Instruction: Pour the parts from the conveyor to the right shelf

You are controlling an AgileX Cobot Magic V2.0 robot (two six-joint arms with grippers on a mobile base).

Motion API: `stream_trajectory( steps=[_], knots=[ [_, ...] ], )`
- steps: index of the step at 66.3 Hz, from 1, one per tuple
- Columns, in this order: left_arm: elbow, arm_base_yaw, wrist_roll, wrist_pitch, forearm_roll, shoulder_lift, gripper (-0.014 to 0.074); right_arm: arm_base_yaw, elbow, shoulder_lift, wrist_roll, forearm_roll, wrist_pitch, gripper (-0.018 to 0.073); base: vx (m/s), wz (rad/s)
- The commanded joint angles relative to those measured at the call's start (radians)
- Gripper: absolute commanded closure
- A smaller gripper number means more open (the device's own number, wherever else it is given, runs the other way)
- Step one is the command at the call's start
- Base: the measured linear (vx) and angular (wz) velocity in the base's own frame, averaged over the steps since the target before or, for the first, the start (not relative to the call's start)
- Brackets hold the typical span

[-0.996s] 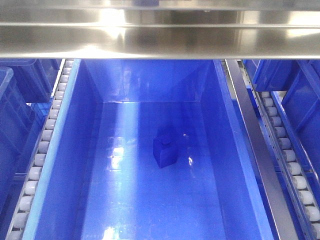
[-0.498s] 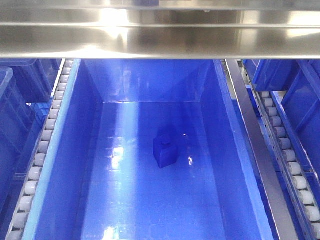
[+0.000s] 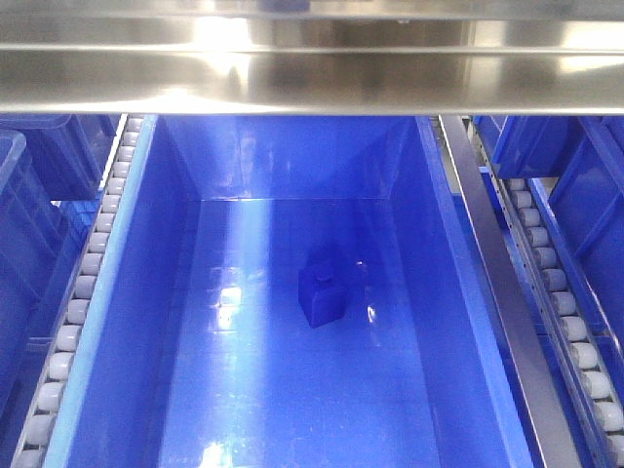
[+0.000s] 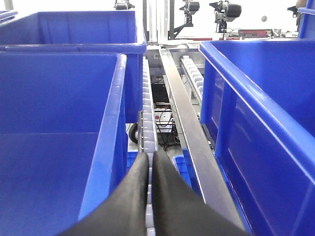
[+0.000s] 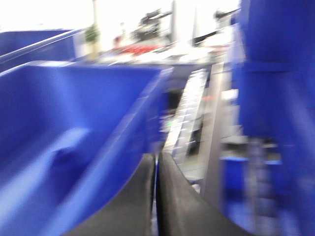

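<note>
The blue block [image 3: 322, 292] lies inside the bin [image 3: 429, 253], near its middle; both grippers [image 4: 151, 162] [image 5: 156, 164] pressed together, empty; which arm is nearer, I cannot tell.

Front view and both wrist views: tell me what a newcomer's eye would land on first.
The big glossy blue bin fills the front view, with one small blue block lying alone near the middle of its floor. Above it runs a bright steel shelf beam, and white roller rails flank the bin. In the wrist views the left gripper and right gripper show black fingers pressed together, holding nothing; the right view is blurred.
</note>
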State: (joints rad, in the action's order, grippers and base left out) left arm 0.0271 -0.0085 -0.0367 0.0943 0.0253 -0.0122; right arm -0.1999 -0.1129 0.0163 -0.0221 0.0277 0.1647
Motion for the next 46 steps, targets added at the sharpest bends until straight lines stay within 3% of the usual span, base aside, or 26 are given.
stream_trajectory(
  steps=[1, 8, 23, 46],
  knots=[
    [-0.02, -0.005, -0.007, -0.072, -0.006, -0.012, 0.0603, 0.107, 0.002, 0.01, 0.022, 0.0, -0.118, 0.0568, 0.0, 0.0],
    [-0.02, -0.005, -0.007, -0.072, -0.006, -0.012, 0.0603, 0.206, 0.021, 0.01, 0.036, -0.02, -0.114, 0.0568, 0.0, 0.0],
    [-0.02, -0.005, -0.007, -0.072, -0.006, -0.012, 0.0603, 0.323, 0.055, -0.042, 0.036, -0.041, -0.102, 0.0568, 0.0, 0.0],
    [-0.02, -0.005, -0.007, -0.072, -0.006, -0.012, 0.0603, 0.332, 0.15, -0.039, 0.087, -0.15, -0.214, 0.0568, 0.0, 0.0]
  ],
)
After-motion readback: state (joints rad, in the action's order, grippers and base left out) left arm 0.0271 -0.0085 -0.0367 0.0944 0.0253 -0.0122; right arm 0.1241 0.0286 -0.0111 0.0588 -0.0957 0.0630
